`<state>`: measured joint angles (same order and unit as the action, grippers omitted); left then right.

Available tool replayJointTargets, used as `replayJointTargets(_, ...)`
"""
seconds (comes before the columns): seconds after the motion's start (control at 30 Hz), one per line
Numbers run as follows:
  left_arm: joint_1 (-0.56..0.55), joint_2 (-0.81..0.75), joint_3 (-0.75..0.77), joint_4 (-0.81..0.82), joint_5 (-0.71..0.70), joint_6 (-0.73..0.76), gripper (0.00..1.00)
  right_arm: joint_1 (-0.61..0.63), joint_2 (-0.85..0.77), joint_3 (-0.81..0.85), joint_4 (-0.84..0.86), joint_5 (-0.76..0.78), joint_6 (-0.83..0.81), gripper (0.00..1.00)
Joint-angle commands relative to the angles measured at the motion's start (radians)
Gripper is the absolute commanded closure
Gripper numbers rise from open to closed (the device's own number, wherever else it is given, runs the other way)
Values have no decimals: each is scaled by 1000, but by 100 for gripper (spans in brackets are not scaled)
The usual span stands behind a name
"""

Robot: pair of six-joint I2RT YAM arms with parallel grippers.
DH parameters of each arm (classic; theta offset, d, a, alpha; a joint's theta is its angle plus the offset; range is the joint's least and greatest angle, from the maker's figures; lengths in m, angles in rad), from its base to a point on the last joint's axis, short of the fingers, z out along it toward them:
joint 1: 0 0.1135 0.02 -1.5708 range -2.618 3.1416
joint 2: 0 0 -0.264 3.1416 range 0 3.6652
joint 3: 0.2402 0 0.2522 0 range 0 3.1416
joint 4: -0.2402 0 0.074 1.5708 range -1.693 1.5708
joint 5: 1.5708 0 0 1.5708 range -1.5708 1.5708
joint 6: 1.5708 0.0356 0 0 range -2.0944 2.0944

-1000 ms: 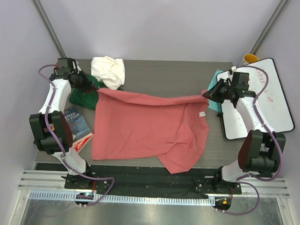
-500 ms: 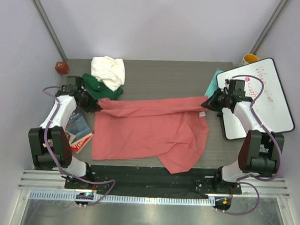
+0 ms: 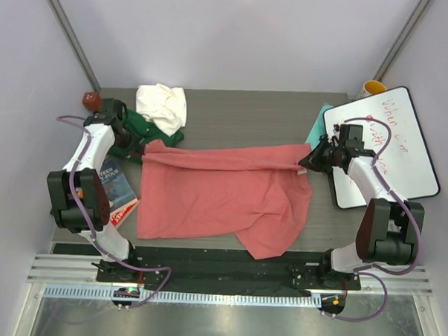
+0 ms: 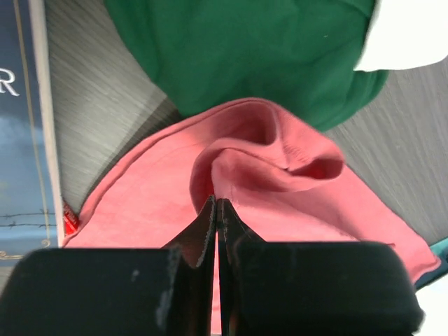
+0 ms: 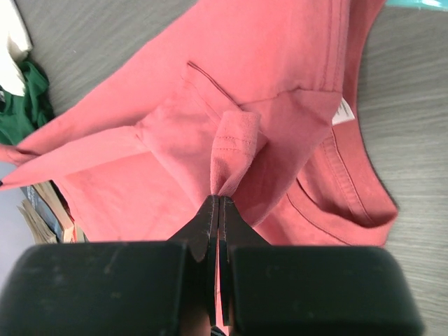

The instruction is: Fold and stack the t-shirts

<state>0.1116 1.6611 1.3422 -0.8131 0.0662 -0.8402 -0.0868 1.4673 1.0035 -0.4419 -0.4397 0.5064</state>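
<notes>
salmon-pink t-shirt [image 3: 223, 190] with small white neck label [image 5: 342, 112], lettering unreadable

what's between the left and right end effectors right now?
The salmon-pink t-shirt: its far edge spans from the left end effector to the right end effector, both shut on it. Shows best in the top external view.

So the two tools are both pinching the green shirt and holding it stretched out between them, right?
Not quite, the colour is wrong. The left tool and the right tool are both pinching the salmon-pink shirt, stretched out between them. Both wrist views show pink cloth in the shut tips. The green shirt lies crumpled farther back.
</notes>
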Motion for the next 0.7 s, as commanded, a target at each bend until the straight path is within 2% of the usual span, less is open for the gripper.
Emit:
replayJointTargets(0.0,3,3,20,-96,-57,4,100,5,-50,-31,0,10,-16,99)
replayJointTargets(0.43,0,-112,-124,-175,-29,99,100,5,-33,-52,-23,18,-22,99)
replayJointTargets(0.67,2,-69,-179,-163,-51,107,100,7,-35,-78,-32,18,-28,99)
